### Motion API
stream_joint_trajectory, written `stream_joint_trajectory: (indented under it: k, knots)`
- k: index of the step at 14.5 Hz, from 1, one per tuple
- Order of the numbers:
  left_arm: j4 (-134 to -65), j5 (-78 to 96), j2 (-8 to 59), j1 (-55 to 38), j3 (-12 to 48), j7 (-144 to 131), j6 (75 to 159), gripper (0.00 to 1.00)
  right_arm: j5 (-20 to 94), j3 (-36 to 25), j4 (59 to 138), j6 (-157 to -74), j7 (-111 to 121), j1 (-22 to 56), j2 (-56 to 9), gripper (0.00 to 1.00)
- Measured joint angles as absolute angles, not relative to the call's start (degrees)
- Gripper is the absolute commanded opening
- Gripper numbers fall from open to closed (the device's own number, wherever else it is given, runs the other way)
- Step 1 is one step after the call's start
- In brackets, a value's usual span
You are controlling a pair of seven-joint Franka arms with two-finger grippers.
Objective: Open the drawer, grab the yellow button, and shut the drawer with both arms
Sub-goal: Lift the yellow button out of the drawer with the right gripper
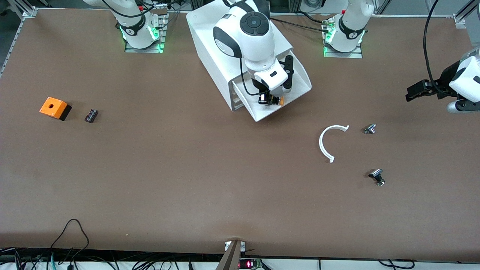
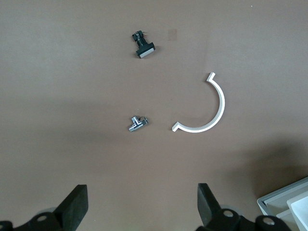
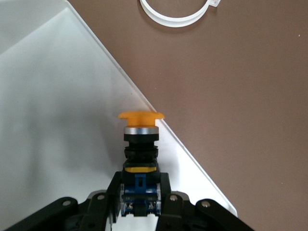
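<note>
Right gripper (image 3: pixel 139 202), black two-fingered, clamped on the blue-and-black body of the small push-button with the round orange cap (image 3: pixel 140 144), cap pointing away from the wrist. Held by the body, presumably to leave the cap clear. Carried just over the pulled-out top drawer, a shallow cream-white tray (image 1: pixel 296 98), close to its outer edge, so judged either just lifted from the drawer floor or about to be; contact with the floor impossible to tell. Drawer drawn well out of the large white box-shaped cabinet (image 1: pixel 210 48), giving room to reach in from above.

Out from the drawer toward the front camera: a white open plastic ring (image 1: pixel 328 144) on the brown table (image 1: pixel 187 180). Beside that ring, toward the left arm's end, a small silver fitting (image 1: pixel 369 129); nearer the camera than the fitting, a small black-and-silver part (image 1: pixel 377 177).

Left gripper (image 2: pixel 142 211), fingers wide apart, empty, waiting in the air over the table, well apart from the drawer toward the left arm's end. Probably parked to take the closing push.

Well apart from the drawer toward the right arm's end: orange cube with a hole and black base (image 1: pixel 55 108), small flat black part (image 1: pixel 91 115) beside it. Untouched.
</note>
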State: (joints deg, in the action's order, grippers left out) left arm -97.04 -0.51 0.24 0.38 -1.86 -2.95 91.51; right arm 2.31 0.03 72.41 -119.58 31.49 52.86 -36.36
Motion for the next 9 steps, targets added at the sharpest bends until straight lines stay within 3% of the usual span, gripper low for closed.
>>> stream_joint_trajectory:
  k: [9]
  knots:
    - [-97.05,-0.51,0.25,0.38,-1.86,-2.94,91.51,1.0,2.32,-2.76,70.52,-119.29,26.79,52.72,-31.55,0.25]
